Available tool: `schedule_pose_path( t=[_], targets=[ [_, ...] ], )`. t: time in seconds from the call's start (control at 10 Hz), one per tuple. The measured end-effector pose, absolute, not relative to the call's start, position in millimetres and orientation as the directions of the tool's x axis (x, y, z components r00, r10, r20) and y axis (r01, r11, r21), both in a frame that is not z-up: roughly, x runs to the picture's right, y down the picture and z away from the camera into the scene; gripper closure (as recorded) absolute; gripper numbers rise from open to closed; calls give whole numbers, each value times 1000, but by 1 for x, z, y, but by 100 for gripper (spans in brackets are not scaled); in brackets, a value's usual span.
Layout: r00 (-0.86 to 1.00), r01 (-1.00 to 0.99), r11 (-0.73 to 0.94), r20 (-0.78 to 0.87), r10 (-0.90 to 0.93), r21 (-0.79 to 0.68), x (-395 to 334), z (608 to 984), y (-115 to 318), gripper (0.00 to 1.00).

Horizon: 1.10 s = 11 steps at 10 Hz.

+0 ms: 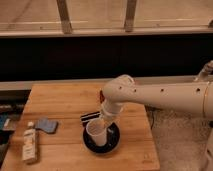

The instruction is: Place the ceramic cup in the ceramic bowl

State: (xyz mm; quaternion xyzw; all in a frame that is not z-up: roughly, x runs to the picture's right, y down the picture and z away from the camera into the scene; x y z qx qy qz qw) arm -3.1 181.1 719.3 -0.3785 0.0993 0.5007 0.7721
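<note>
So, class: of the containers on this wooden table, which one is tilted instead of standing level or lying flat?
The pale ceramic cup, held tilted by the gripper over the dark ceramic bowl. The bowl sits level; the white bottle lies flat at the left.

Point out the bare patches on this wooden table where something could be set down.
Bare wood: the back-left stretch of the table, and the front strip between the white bottle and ceramic bowl. Crowded: the bowl area, where the hand holds the ceramic cup.
</note>
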Motion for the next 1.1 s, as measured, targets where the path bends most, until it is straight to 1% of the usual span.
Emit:
schedule_pose_path(
  t=[0.3, 0.4, 0.5, 0.7, 0.8, 0.9, 1.1],
  targets=[
    [474, -844, 197, -521, 710, -499, -4, 734, 176, 100],
    [475, -842, 200, -513, 715, -501, -3, 737, 173, 98],
    [484, -835, 210, -497, 720, -508, -2, 742, 169, 87],
    [492, -827, 220, -477, 729, -516, -2, 748, 165, 71],
    [496, -822, 226, -464, 734, -523, -4, 751, 164, 61],
    [502, -815, 230, -451, 738, -532, -6, 754, 164, 48],
    [518, -803, 241, -437, 735, -545, -8, 754, 166, 29]
  ],
)
